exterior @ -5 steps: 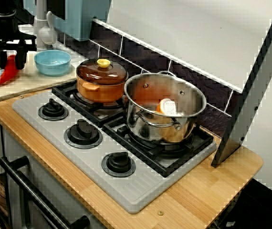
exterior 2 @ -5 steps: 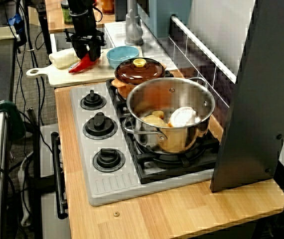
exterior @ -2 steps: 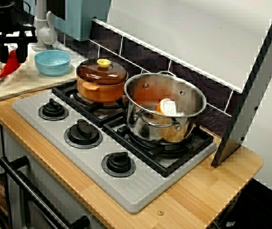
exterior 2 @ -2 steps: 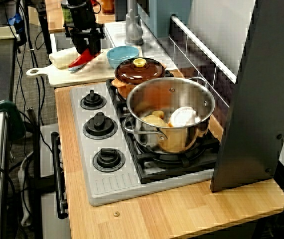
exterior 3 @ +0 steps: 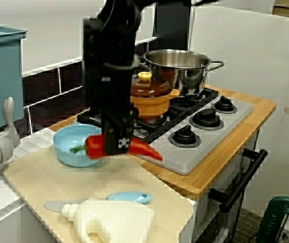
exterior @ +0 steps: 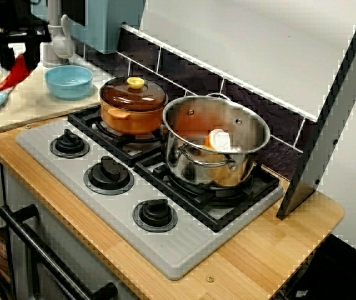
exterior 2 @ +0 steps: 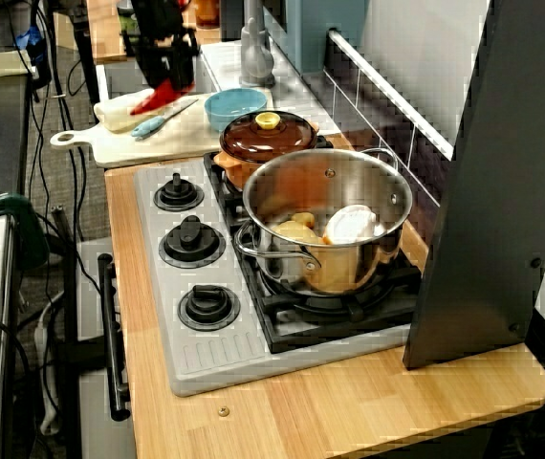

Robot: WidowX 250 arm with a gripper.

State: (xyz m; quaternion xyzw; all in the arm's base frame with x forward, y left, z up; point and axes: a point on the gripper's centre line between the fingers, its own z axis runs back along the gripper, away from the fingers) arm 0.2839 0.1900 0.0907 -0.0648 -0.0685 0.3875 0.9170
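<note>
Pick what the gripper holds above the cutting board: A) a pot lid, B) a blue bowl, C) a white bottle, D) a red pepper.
D: in the view from the sink end, the gripper is shut on the red pepper, held off the cutting board, while the blue bowl sits on the board behind it.

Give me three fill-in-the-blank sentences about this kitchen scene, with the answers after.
The gripper is shut on a red ____.
The lid of the brown pot carries a ____ knob.
The knife on the cutting board has a ____ handle.
Missing words: pepper, yellow, blue.
</note>
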